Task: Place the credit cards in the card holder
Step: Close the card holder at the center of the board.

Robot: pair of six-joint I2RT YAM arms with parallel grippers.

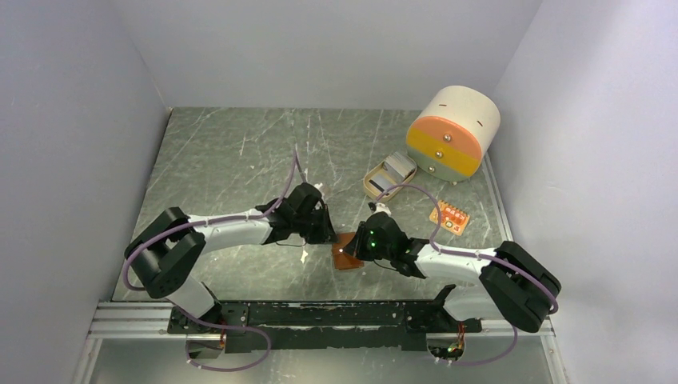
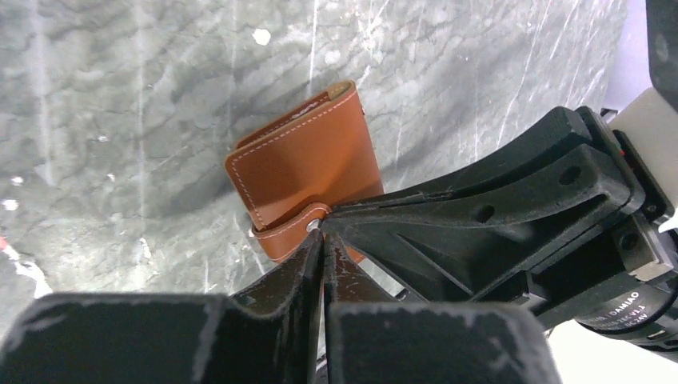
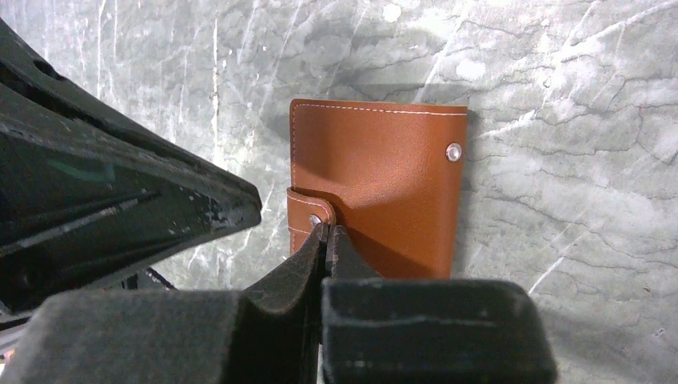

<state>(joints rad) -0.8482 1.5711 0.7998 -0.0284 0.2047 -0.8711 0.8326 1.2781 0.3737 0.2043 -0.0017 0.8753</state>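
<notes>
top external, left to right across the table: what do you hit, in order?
left pincer → card holder → tan dish → drum-shaped drawer box

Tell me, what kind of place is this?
Probably a robot test booth: a left arm and right arm bolted to a rail at a marbled table, plain grey walls closing it in.
</notes>
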